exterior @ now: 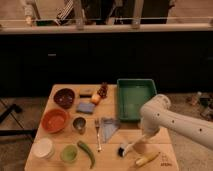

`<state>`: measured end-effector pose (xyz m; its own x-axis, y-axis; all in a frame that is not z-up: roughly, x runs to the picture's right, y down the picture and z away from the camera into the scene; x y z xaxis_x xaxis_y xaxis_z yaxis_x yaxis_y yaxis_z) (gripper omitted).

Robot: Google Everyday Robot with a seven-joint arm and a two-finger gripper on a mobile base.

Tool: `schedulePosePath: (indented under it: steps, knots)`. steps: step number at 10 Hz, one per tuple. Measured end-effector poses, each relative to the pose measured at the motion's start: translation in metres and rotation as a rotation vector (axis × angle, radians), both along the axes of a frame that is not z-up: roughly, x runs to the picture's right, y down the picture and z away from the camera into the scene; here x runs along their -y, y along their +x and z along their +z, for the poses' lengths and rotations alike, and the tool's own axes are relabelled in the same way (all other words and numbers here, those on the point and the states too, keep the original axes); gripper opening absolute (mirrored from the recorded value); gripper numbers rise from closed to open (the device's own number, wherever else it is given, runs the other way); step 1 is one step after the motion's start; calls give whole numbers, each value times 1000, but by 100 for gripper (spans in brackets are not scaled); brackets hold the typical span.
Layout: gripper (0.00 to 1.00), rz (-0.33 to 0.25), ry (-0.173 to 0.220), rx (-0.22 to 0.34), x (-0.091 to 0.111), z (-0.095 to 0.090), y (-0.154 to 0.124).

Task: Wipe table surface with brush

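Our claw [141, 145] hovers low over the near-right tabletop [107, 159], its grip shut on the brush; the brush's head is out to the left.

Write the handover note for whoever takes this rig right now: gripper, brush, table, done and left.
Gripper: low over the table's front right part, at the handle end of the brush, holding it.
Brush: held in the gripper, black bristle head toward the table's middle, just behind the banana.
Nearby: green tray behind the arm, cloth and fork to the brush's left.
Done: brush gripped.
Left: the wiping itself; nothing shows how much is wiped.
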<state>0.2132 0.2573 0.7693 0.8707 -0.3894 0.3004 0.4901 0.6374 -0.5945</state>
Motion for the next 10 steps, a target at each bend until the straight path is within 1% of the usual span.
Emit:
schedulePosePath:
  steps: [1, 2, 5, 6, 7, 8, 10]
  knots:
    - [0, -26, -13, 33, -7, -2, -18]
    - [0, -37, -21, 52, -11, -4, -28]
    - [0, -55, -32, 79, -14, -3, -39]
    - [0, -59, -31, 91, -13, -1, -46]
    - [0, -60, -20, 96, -5, 5, -52]
    - [0, -57, -13, 89, 1, 10, -51]
    - [0, -43, -7, 66, 9, 15, -41]
